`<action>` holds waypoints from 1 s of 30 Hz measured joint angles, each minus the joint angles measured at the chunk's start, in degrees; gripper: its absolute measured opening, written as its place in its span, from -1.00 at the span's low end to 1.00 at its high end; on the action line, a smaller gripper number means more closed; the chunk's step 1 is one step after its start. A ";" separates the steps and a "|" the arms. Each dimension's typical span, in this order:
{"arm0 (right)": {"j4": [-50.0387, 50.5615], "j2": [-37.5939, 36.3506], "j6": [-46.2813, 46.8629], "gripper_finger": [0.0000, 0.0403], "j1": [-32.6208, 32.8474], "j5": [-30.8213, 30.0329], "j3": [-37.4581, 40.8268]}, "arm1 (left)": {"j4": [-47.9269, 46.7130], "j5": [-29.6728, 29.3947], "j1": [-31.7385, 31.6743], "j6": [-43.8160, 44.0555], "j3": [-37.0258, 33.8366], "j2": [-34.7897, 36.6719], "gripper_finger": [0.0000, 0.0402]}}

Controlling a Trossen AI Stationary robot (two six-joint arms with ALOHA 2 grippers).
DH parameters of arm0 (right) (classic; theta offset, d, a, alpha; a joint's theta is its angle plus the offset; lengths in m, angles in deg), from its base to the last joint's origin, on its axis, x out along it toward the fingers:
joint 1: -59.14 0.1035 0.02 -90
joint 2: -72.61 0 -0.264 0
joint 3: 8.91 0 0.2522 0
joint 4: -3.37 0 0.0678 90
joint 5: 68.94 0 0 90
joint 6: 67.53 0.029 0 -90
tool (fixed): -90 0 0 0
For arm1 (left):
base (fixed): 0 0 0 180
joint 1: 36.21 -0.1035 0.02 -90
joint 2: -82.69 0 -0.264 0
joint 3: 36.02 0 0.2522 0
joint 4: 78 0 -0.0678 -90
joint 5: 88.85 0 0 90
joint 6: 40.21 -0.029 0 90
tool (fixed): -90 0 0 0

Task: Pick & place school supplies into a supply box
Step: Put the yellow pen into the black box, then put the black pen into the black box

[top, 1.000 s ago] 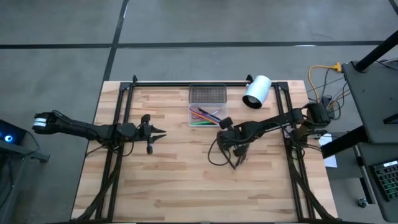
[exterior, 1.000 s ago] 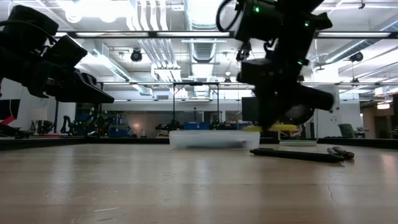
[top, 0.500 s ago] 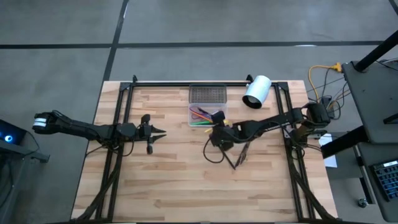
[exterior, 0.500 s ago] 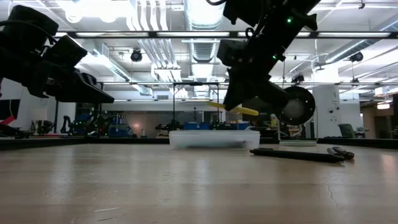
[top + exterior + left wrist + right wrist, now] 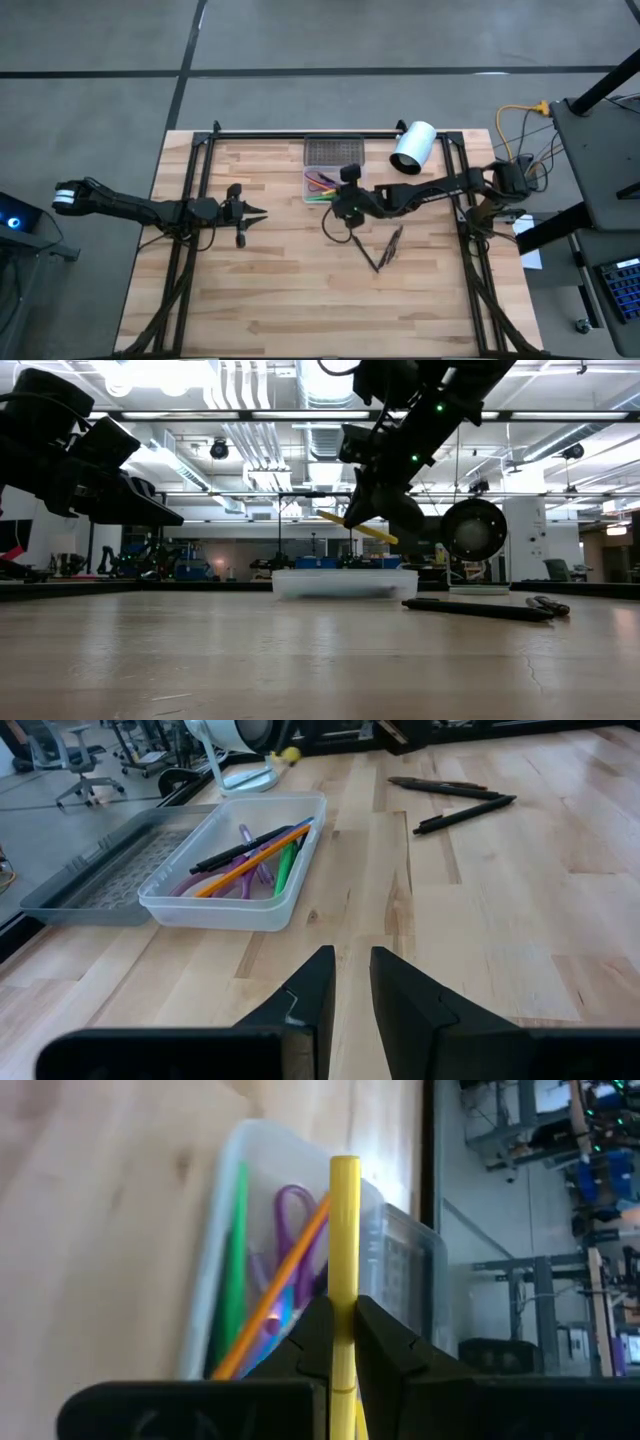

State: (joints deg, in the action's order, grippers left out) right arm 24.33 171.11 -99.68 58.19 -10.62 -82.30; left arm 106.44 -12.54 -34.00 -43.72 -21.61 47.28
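Right gripper (image 5: 340, 1342) pinches the yellow pencil (image 5: 344, 1250) between closed fingers, held in the air above the clear box (image 5: 331, 186), over its near-right side. Pencil tip points over the box, tilted down in the low view. Box already holds a green pen (image 5: 232, 1280), purple scissors (image 5: 287, 1230) and an orange stick (image 5: 282, 1295). Two dark pens (image 5: 385, 247) lie on the table, well apart from the box. Left gripper (image 5: 258, 213) waits far left of the box, fingers slightly parted, holding nothing.

- The floor (image 5: 100, 60) is grey with dark lines across it.
- The wooden desk (image 5: 290, 290) is made of light planks.
- Bright lights (image 5: 150, 375) and pipes (image 5: 240, 440) hang from the ceiling.
- An office chair (image 5: 85, 760) stands far off.
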 joint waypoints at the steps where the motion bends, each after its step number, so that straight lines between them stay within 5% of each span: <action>1: -0.25 0.00 0.01 -0.93 -0.47 0.00 0.00 | 0.02 -0.01 0.00 0.00 0.00 0.01 -0.74; 14: -0.31 0.02 2.64 -0.88 -6.41 0.97 0.08 | 0.01 0.00 0.01 0.00 0.00 0.01 -0.74; 22: -0.63 0.02 7.39 -0.74 -7.69 10.45 0.09 | 0.01 0.00 0.01 0.00 0.00 0.01 -0.74; 30: -0.75 0.04 7.11 -0.75 -7.73 11.16 0.09 | 0.01 -0.01 0.01 0.00 0.00 0.00 -0.74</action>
State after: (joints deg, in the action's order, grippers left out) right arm 23.59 171.15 -92.56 50.45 0.54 -82.22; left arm 106.45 -12.55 -33.99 -43.72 -21.61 47.28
